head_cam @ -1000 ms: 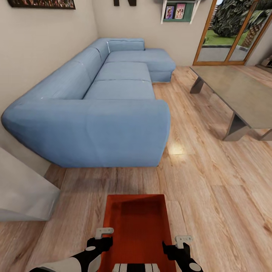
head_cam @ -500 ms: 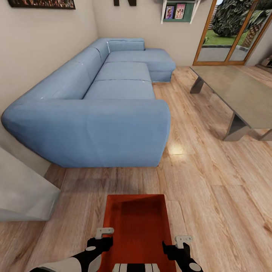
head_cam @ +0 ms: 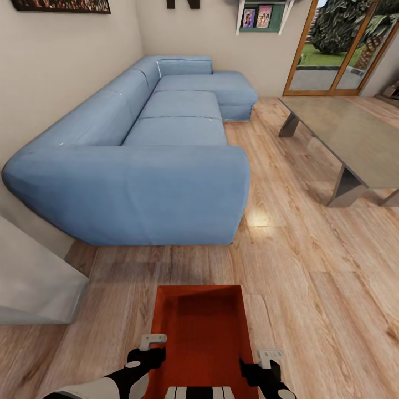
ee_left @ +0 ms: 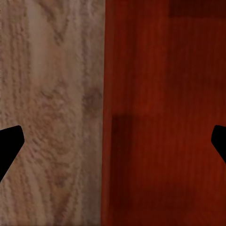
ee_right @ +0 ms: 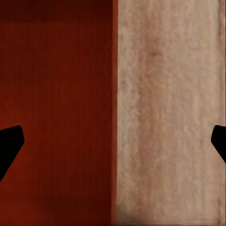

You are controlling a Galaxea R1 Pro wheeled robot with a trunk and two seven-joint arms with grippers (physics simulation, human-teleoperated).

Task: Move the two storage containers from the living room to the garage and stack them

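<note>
the blue sofa [head_cam: 149,149] stood far left on the wood-plank floor [head_cam: 310,266]. near it lay one orange-red container [head_cam: 200,327], nothing inside. the left pincer [head_cam: 151,344] and right pincer [head_cam: 268,357] straddled its side walls, both spread wide, gripping nothing.

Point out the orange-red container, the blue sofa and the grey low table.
storage container [head_cam: 200,327]: head view, ribbed bottom.
blue sofa [head_cam: 166,191]: head view, near armrest face.
grey low table [head_cam: 346,133]: head view, bare top.
</note>
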